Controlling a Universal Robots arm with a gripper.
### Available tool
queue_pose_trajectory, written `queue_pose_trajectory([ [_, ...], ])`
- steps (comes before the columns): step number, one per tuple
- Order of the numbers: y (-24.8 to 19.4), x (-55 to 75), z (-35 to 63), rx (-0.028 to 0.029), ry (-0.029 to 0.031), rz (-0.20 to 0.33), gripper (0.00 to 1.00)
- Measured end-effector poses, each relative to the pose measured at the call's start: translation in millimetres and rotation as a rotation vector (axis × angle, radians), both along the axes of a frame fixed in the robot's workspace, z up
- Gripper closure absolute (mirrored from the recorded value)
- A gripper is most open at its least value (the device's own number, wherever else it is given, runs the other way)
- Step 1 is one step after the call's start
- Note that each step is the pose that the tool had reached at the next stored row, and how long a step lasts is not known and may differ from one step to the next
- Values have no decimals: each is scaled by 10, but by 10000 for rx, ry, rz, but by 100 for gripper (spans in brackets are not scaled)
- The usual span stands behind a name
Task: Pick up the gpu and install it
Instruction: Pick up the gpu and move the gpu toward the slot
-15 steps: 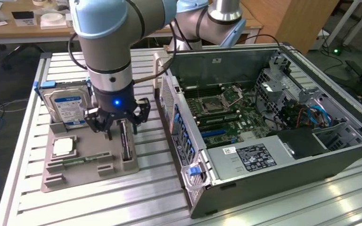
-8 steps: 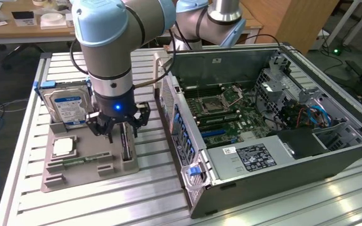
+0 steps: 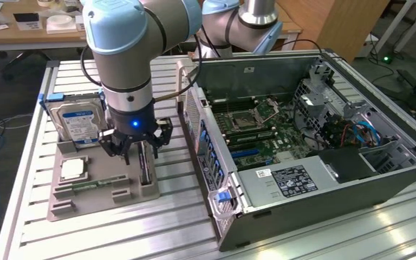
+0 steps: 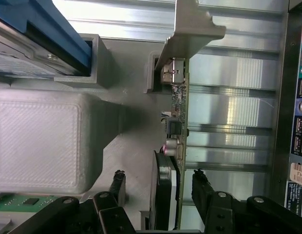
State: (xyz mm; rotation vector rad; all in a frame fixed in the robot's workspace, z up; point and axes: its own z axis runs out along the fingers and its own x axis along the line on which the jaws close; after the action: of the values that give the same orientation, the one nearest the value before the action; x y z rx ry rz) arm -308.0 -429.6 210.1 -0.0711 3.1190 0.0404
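Jaws apart, straddling but apparently not yet pressing the gpu, upright on edge in its slot on the grey holder beside the open computer case; probably light, stiff, fragile, so best pinched gently across flat faces, clear of connectors.

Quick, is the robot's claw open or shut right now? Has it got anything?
The gripper is open. It straddles the gpu standing in its holder and holds nothing.
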Motion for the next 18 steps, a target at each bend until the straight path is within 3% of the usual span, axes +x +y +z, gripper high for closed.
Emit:
queue_pose_trajectory([
  [2,0,0,0,0,-1,0,35],
  [7,1,0,-1,1,-1,0,54],
  [18,3,0,9,0,-1,0,54],
])
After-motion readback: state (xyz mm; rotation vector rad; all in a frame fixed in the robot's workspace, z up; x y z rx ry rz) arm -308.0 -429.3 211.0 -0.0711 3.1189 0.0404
